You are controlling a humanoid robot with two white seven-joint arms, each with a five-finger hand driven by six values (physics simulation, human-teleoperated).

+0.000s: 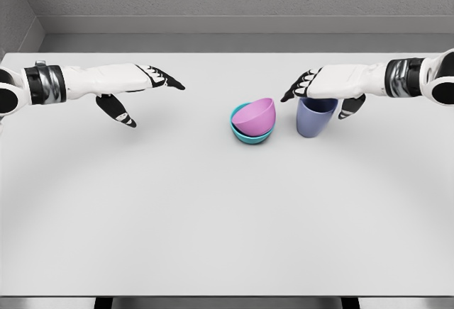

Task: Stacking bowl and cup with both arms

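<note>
With right hand (323,89) draped over the blue cup's (315,116) rim — thumb outside, grip looks loose, not closed — cup could tip toward the pink bowl (255,116) tilted in the teal bowl (242,134) just left. Left hand (138,86) open, empty, far left over the desk (213,224).

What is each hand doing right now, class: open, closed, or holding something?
Left hand: open, fingers spread, holding nothing.
Right hand: at the rim of the cup; whether it grips cannot be told.
</note>
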